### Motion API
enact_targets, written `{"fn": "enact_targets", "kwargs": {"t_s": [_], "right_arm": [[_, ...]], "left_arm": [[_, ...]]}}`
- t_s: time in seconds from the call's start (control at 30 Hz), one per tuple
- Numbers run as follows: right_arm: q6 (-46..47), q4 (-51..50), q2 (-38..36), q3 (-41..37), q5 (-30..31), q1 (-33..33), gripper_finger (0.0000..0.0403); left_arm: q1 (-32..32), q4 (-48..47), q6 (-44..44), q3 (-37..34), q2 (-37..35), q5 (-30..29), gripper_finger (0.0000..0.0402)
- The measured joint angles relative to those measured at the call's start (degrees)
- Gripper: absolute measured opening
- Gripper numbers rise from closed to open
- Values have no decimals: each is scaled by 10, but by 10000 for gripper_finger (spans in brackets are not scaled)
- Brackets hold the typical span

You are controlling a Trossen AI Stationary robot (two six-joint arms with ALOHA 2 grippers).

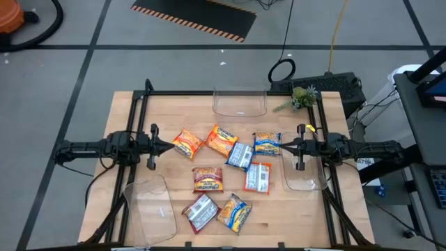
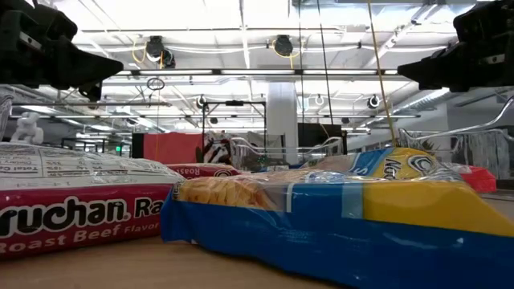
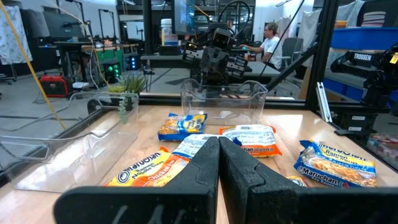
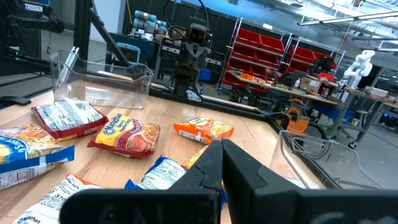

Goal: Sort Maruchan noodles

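Noodles lie scattered across the middle of the counter point(image 1: 125, 111), eight packets that we can count from above, none inside a bin. We take the brown packet point(image 1: 208, 179) near the centre as our landmark. Behind it and toward the left arm sits an orange packet point(image 1: 187, 143), with a second orange one point(image 1: 221, 139) just beside that. Toward the right arm from the brown packet lie a blue-and-silver packet point(image 1: 240, 155), a red-and-silver one point(image 1: 258, 177) and, farther back, a blue-and-yellow packet point(image 1: 267, 143). In front of the brown packet are a red-and-silver packet point(image 1: 201, 213) and a blue-and-yellow one point(image 1: 235, 212), side by side.

Three clear bins ring the landmark: one point(image 1: 240, 102) at the far edge, one point(image 1: 150, 208) at the front on the left arm's side, one point(image 1: 304, 176) on the right arm's side.

The left pincer point(image 1: 166, 145) hovers beside the first orange packet, fingers point(image 3: 199, 174) pressed together, holding nothing. The right pincer point(image 1: 284, 146) hovers just beside the far blue-and-yellow packet, its fingers point(image 4: 208, 168) likewise together and empty.

A small plant point(image 1: 301, 97) stands at the far corner by the right arm.
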Motion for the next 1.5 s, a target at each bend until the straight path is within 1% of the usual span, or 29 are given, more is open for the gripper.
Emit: {"fn": "enact_targets", "kwargs": {"t_s": [0.87, 1.23, 1.37, 1.5], "right_arm": [[0, 0, 0, 0, 0, 0, 0], [-4, 19, 0, 0, 1, 0, 0], [-9, 35, 0, 2, 16, 0, 0], [23, 32, 7, 19, 40, 0, 0]], "left_arm": [[0, 0, 0, 0, 0, 0, 12], [0, 0, 0, 0, 0, 0, 12], [0, 0, 0, 0, 0, 0, 12], [0, 0, 0, 0, 0, 0, 12]]}}
